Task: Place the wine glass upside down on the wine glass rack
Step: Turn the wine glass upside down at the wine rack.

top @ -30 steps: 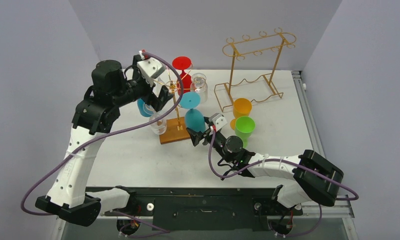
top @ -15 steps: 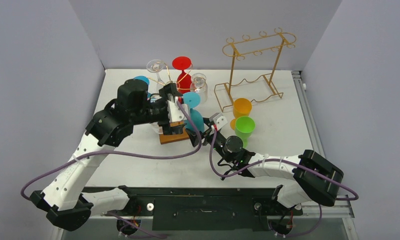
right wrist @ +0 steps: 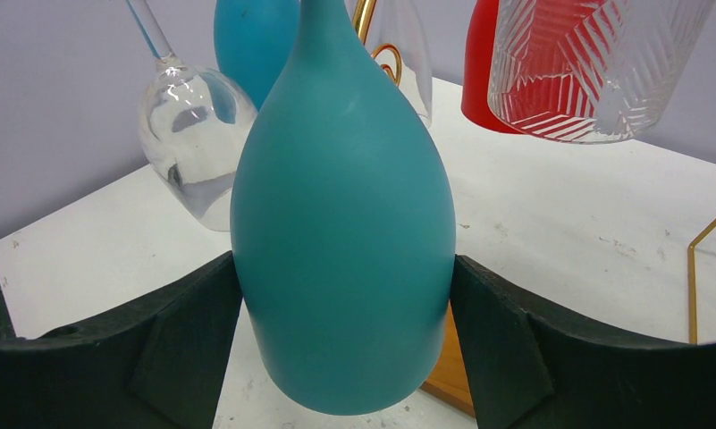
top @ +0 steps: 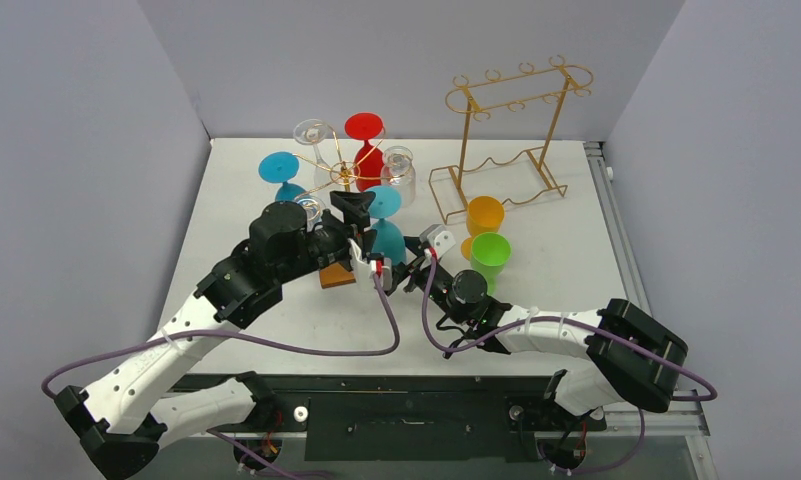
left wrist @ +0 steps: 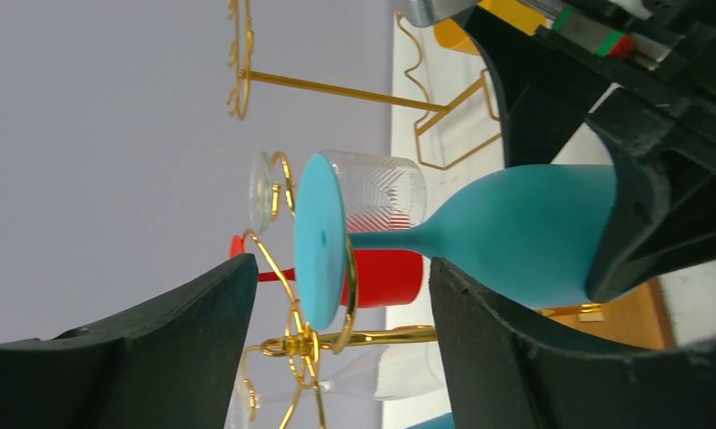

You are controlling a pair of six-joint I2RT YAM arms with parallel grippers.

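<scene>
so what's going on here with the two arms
The right gripper holds the teal wine glass by its bowl, jaws against both sides. The glass is upside down at the wine glass rack, its foot up by a curled gold arm. The left gripper has its jaws open either side of the stem and foot, not touching them.

White-and-black arms (top: 146, 365), seemingly purple cables (top: 306, 348)

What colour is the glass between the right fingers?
Teal wine glass; clearest in right wrist view.

Table (top: 576, 260), wine glass rack (top: 334, 276), frame rack (top: 464, 140), cups (top: 490, 250)
</scene>
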